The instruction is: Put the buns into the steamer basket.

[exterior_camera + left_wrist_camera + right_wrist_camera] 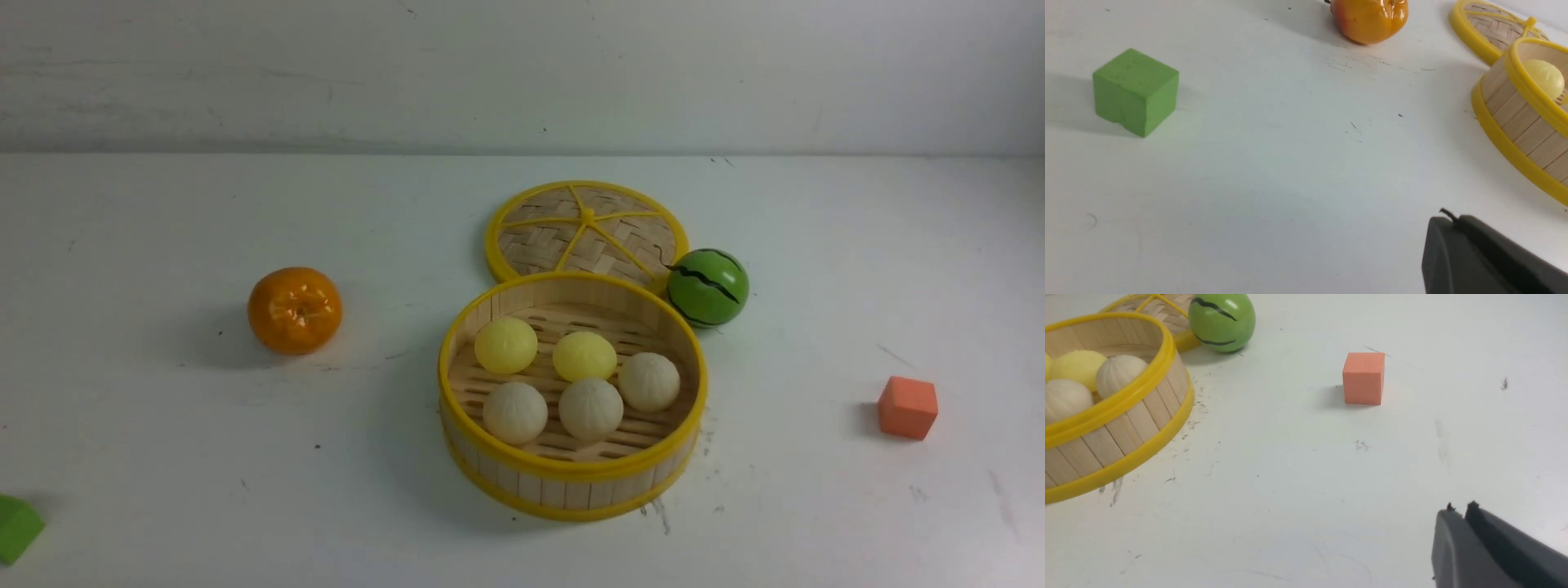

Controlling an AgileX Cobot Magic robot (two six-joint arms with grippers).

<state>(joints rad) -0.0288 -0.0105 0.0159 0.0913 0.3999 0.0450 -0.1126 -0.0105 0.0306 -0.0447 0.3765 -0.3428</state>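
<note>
The steamer basket (571,482) stands at the table's middle, with several buns inside it: two pale yellow buns (506,345) (584,355) at the back and three cream pleated buns (515,412) (591,408) (649,381) in front. Neither arm shows in the front view. In the left wrist view my left gripper (1449,218) is shut and empty over bare table, apart from the basket (1515,122). In the right wrist view my right gripper (1459,508) is shut with nothing in it, well away from the basket (1126,416).
The woven lid (586,233) lies flat behind the basket, with a green striped ball (708,287) next to it. An orange (295,309) sits to the left. An orange cube (908,407) is at the right, a green cube (15,527) at the near left edge.
</note>
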